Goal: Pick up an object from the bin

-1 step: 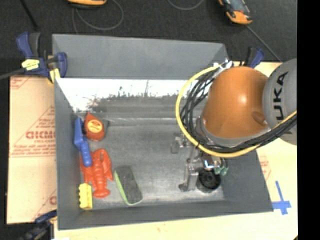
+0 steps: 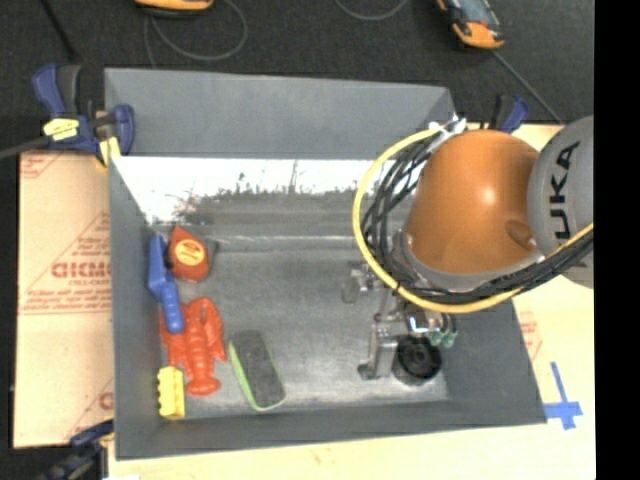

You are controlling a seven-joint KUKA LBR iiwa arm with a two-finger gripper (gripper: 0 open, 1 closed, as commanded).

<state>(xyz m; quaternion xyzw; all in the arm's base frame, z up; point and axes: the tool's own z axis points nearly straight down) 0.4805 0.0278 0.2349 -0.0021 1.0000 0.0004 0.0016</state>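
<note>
The claw (image 2: 376, 366) hangs low in the right part of the bin (image 2: 300, 298), close to the front wall. Its tip is down by the grey floor. I cannot tell if the claw is spread wide or pressed together.

Just beside it, on its right, is a black round thing (image 2: 416, 360). I cannot tell if this lies in the bin or is a part of the arm. Above the claw sits the arm's big orange cover (image 2: 470, 203), with black and yellow cables (image 2: 372, 218) looped round it.

The toys all lie on the left side of the bin, well apart from the claw. The nearest one is a flat grey pad (image 2: 257, 371) with a green edge. It lies a bit slanted near the front wall, to the left of the claw. Just beside the pad is a red lobster toy (image 2: 200, 346). A yellow block (image 2: 170, 391) sits in the front left corner, next to the lobster's tail end. A blue toy (image 2: 160, 283) lies along the left wall, behind the lobster. An orange round thing (image 2: 188, 254) sits at the far end of this row, right by the blue toy.
</note>
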